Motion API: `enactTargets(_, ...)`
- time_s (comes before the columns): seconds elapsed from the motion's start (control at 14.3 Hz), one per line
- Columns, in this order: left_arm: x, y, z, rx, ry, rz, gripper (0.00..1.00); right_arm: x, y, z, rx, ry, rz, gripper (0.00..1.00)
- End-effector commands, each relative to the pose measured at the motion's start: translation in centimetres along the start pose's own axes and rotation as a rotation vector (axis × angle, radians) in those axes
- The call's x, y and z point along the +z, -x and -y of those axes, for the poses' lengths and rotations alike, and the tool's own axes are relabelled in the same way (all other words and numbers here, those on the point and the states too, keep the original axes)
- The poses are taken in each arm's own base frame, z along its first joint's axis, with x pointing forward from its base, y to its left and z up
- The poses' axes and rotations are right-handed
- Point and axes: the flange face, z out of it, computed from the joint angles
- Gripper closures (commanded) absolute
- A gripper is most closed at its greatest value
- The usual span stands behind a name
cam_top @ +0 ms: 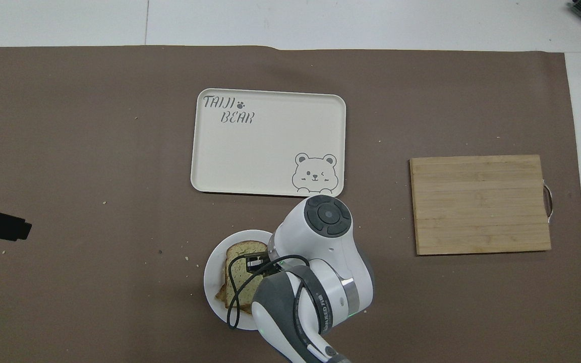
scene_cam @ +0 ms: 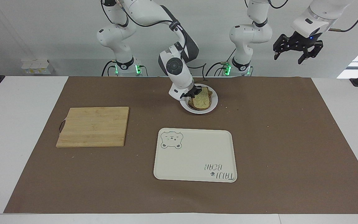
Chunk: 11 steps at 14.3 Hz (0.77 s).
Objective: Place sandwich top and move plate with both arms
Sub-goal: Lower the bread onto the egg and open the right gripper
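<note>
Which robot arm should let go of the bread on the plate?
The right one. Its gripper is already down at the bread slice lying on the sandwich on the plate. The left gripper waits high above the table's edge.

The pale speckled bread slice with a brown crust lies atop the sandwich on the small round white plate, close to the robots.
</note>
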Motion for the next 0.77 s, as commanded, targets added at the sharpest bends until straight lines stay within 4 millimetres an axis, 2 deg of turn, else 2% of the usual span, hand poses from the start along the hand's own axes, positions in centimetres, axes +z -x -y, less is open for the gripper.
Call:
enactTargets(0.0,0.2,0.9,-0.2,-0.009,0.008,0.001,0.0,-0.2,0.0,-0.6,0.042,-0.024,-0.004,0.01)
enactTargets(0.28,0.1,0.9,-0.2,-0.009,0.008,-0.001,0.0,-1.7,-2.0,-1.2,0.022,0.007,-0.054,0.0)
enactTargets(0.7,0.1,0.8,-0.1,-0.012,0.008,-0.001,0.0,-7.9,-5.5,-5.8,0.011,0.109,-0.189,0.0)
